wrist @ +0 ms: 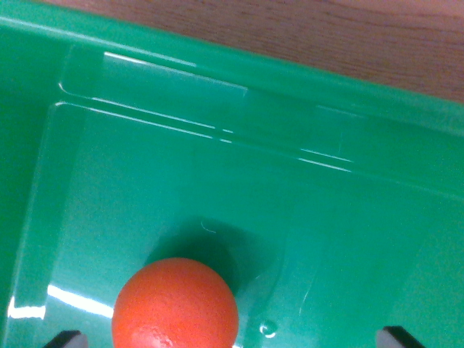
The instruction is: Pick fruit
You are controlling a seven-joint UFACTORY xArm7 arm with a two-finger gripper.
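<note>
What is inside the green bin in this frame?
One orange fruit sits on the floor of the green bin, between the gripper fingertips. The floor beneath the fruit is hidden; the rest in view is bare.

Support surface: wooden table (326,32), brown with a reddish tone, visible only as a strip along the top edge of the wrist view, widest toward the wrist view's right. Grain faint and blurred.

Directly on it: green plastic bin (217,94), glossy, filling nearly the whole frame. Its rim runs diagonally from upper left down to the wrist view's right, separating it from the wood. Inner wall steps down to a flat floor; bright reflections streak the step and the lower left floor. Contact line between bin and table is hidden by the rim.
</note>
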